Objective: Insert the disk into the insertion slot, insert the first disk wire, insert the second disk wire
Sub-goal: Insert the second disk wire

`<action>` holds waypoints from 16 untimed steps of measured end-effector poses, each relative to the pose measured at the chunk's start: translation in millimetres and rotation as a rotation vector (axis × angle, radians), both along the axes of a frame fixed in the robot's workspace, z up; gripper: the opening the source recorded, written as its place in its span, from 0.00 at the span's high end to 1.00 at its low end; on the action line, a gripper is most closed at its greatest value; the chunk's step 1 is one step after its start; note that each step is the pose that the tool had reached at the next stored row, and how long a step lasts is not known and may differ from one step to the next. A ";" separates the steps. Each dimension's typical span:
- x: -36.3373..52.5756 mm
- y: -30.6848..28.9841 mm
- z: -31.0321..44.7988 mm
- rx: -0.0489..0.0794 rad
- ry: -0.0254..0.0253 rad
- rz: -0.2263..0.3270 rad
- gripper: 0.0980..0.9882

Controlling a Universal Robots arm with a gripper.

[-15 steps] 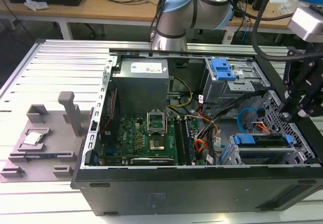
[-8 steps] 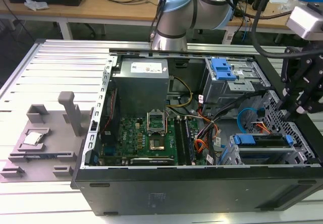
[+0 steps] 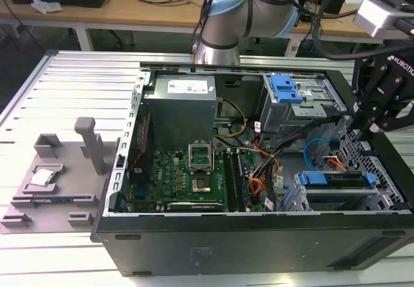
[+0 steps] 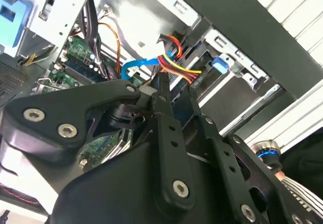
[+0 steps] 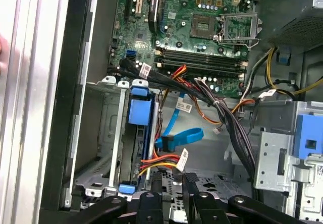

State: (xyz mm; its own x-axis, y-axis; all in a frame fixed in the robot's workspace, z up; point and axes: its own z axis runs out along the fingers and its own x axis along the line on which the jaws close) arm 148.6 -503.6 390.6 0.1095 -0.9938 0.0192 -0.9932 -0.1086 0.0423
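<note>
First wrist view: disk (image 5: 140, 113) sits snug inside insertion slot (image 5: 117, 133). Claw (image 5: 171, 177) fingers a bit apart, pinching nothing. Hangs beside first disk wire (image 5: 161, 159) at disk's end, likely its job now. Second disk wire (image 5: 184, 135) loops nearby.

An open black case (image 3: 259, 242) lies on its side on a slatted metal table (image 3: 65, 86). Inside it, a green motherboard (image 3: 174, 170) sits beside a grey power supply (image 3: 180, 106), and a grey cage (image 3: 310, 109) carries a blue latch (image 3: 286, 88). Beside the case, a grey fixture (image 3: 65, 203) holds 1 chip (image 3: 42, 177). Wooden benches (image 3: 129, 6) stand behind.
</note>
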 end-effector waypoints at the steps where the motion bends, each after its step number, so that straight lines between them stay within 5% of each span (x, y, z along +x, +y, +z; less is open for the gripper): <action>1: -2.2 0.0 0.0 0.000 0.0000 0.000 0.77; 7: -14.4 0.0 -0.1 0.000 0.0000 0.000 0.77; 16: -16.9 0.4 -2.0 0.000 0.0000 0.004 0.77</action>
State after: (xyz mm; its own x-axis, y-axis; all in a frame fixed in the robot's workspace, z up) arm 131.7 -503.2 388.6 0.1132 -0.9934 0.0192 -0.9928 -0.1123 0.0422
